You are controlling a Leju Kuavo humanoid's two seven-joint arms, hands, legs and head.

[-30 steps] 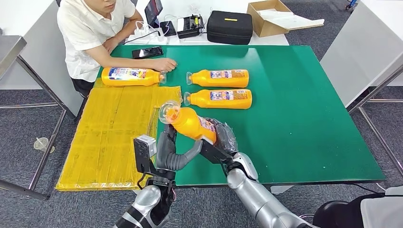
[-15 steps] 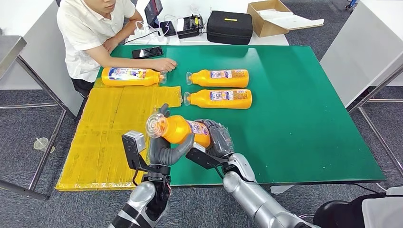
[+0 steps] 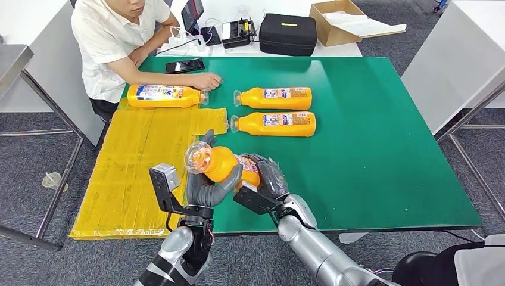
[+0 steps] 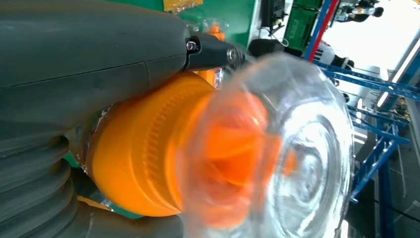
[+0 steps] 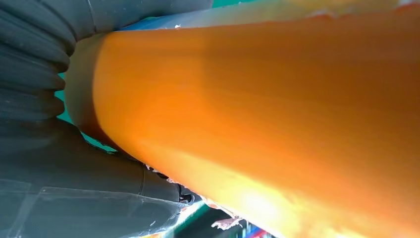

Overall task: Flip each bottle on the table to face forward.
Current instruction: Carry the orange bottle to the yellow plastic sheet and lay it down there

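Note:
Both my hands hold one orange bottle [image 3: 225,165] above the table's near edge, its clear cap [image 3: 198,157] pointing left and up. My left hand [image 3: 208,182] grips its neck end, thumb under and a finger behind the cap. My right hand [image 3: 268,177] grips its base end. In the left wrist view the clear cap [image 4: 292,153] and orange shoulder [image 4: 143,153] sit close against my left hand [image 4: 84,64]. The orange body [image 5: 277,104] lies across my right hand [image 5: 59,148] in the right wrist view. Two orange bottles [image 3: 274,98] [image 3: 275,124] lie mid-table, a third bottle [image 3: 167,96] at the far left.
A person [image 3: 119,42] sits at the far left corner with a hand [image 3: 205,80] resting by the third bottle's cap. A yellow mat [image 3: 137,167] covers the green table's [image 3: 369,137] left side. A phone [image 3: 184,65], a black case [image 3: 288,34] and a cardboard box [image 3: 339,21] lie beyond.
The held bottle has shifted slightly left, still tilted up. My left hand has closed around its neck end, and my right hand has shifted slightly left.

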